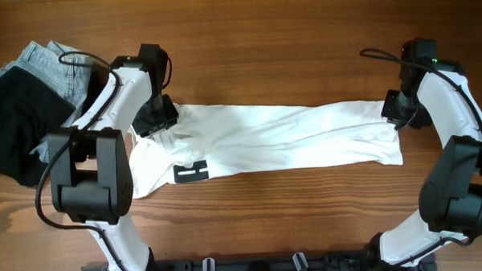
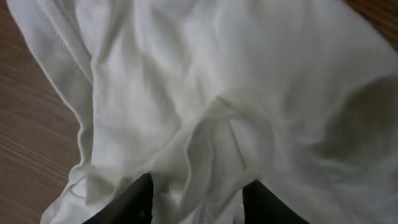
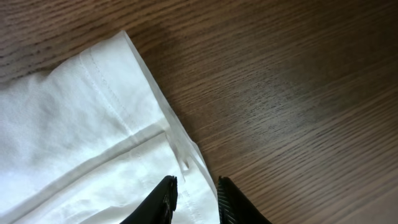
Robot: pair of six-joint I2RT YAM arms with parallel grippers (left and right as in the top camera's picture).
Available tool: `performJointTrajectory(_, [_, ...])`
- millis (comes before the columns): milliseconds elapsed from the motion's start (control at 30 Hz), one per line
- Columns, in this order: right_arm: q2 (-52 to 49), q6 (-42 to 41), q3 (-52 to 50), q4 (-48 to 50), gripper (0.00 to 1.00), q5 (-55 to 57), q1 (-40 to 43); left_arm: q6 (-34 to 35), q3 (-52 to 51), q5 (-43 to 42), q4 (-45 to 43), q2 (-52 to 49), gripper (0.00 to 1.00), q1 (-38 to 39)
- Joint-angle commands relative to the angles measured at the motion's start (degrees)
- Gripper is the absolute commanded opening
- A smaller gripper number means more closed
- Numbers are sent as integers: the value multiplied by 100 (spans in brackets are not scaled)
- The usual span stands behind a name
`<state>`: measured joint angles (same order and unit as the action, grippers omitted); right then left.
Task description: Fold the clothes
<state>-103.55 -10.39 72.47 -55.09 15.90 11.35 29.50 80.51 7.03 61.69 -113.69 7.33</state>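
Note:
The white T-shirt (image 1: 289, 134) lies in a long band across the table, with its black logo print (image 1: 191, 172) at the lower left. My left gripper (image 1: 156, 116) is at the shirt's upper left end. In the left wrist view its fingers (image 2: 198, 198) are apart, with bunched white cloth (image 2: 205, 93) between them. My right gripper (image 1: 401, 112) is at the shirt's upper right end. In the right wrist view its fingers (image 3: 197, 198) are close together on the stitched hem edge (image 3: 124, 93).
A black garment (image 1: 12, 127) and a light-blue denim piece (image 1: 49, 62) lie piled at the far left. Bare wooden table (image 1: 286, 37) lies behind and in front of the shirt.

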Motion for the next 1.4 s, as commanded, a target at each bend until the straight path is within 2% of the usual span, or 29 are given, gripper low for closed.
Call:
performJointTrajectory(0, [26, -9, -20, 20, 26, -50, 24, 98, -284, -13, -284, 33, 41, -7])
performJointTrajectory(67, [26, -9, -20, 20, 26, -50, 24, 94, -284, -170, -352, 33, 28, -7])
performJointTrajectory(100, [26, -9, -20, 20, 26, -48, 24, 94, -284, -254, -385, 33, 11, -7])
performJointTrajectory(133, [26, -7, -20, 17, 25, -48, 24, 72, -284, -367, -385, 33, 4, -7])
performJointTrajectory(233, [26, -7, -20, 17, 25, -46, 24, -245, -240, -1180, 262, 192, 4, -11])
performJointTrajectory(300, [26, -9, -20, 33, 26, -46, 24, -201, -238, -1303, 1202, 592, 4, -4])
performJointTrajectory(367, [26, -9, -20, 83, 26, -48, 24, -203, -238, -1303, 1609, 1008, 4, 0])
performJointTrajectory(467, [26, -7, -20, 85, 26, -48, 24, -199, -240, -1300, 1523, 1836, 4, 0])
performJointTrajectory(533, [26, -9, -20, 90, 26, -48, 24, 85, -240, -1325, 1648, 2203, 4, 24])
performJointTrajectory(733, [26, -7, -20, 127, 26, -48, 24, 369, -240, -1340, 2568, 2441, 4, 415])
performJointTrajectory(867, [26, -7, -20, 131, 27, -48, 24, 581, -240, -1327, 2695, 2446, 4, 645])
performJointTrajectory(1033, [26, -9, -20, 149, 27, -48, 24, 708, -258, -612, 2621, 2444, 4, 708])
performJointTrajectory(1100, [26, -9, -20, 149, 27, -50, 24, 1132, -400, 76, 2643, 2444, 4, 658])
performJointTrajectory(1133, [26, -7, -20, 149, 27, -48, 24, 1211, -540, 140, 2549, 2444, 6, 599])
performJointTrajectory(1200, [26, -7, -20, 157, 28, -50, 24, 1086, -1093, -70, 1993, 2444, 31, 391])
performJointTrajectory(1233, [26, -9, -20, 162, 28, -52, 24, 898, -1473, -267, 1552, 2444, 47, 291])
performJointTrajectory(1267, [26, -11, -20, 168, 28, -55, 24, 743, -1808, -343, 1104, 2444, 51, 199])
performJointTrajectory(1367, [26, -7, -20, 170, 28, -72, 24, 330, -2625, -616, -149, 2444, 51, -201])
